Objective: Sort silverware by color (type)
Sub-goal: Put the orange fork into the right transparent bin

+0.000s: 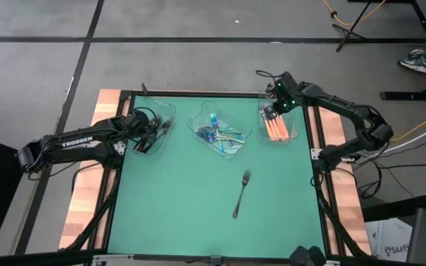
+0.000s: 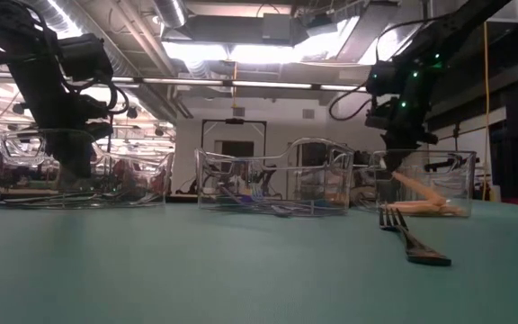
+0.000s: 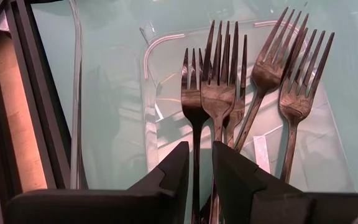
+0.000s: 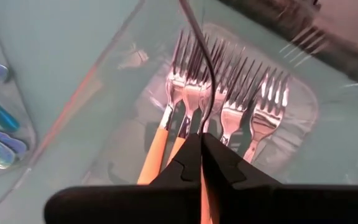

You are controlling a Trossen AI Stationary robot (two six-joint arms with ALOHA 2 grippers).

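Three clear trays stand along the table's far side. The left tray (image 1: pixel 167 112) holds black forks (image 3: pixel 219 93). My left gripper (image 3: pixel 201 163) hangs inside it just above them, open by a narrow gap. The middle tray (image 1: pixel 198 122) holds iridescent blue-purple silverware (image 1: pixel 220 134). The right tray (image 1: pixel 294 134) holds silver forks with orange handles (image 4: pixel 166 124). My right gripper (image 1: pixel 274 112) is over them, shut on one orange-handled fork. One dark fork (image 1: pixel 241 193) lies flat on the green mat. My right gripper pinches an orange fork handle (image 4: pixel 201 186) between its two shut fingers, which slant down from above into the right tray. The handle (image 2: pixel 412 189) slopes down from the fingers toward the tray floor. I cannot tell whether its lower end rests there.
The green mat (image 1: pixel 176 214) spreads toward the near edge, around the lone fork. A black frame and wooden strips (image 1: pixel 87 192) border the table. The held fork's thin metal end shows edge-on in front of the right wrist camera. A person's shoe (image 1: pixel 418 60) shows on the floor at the far right.
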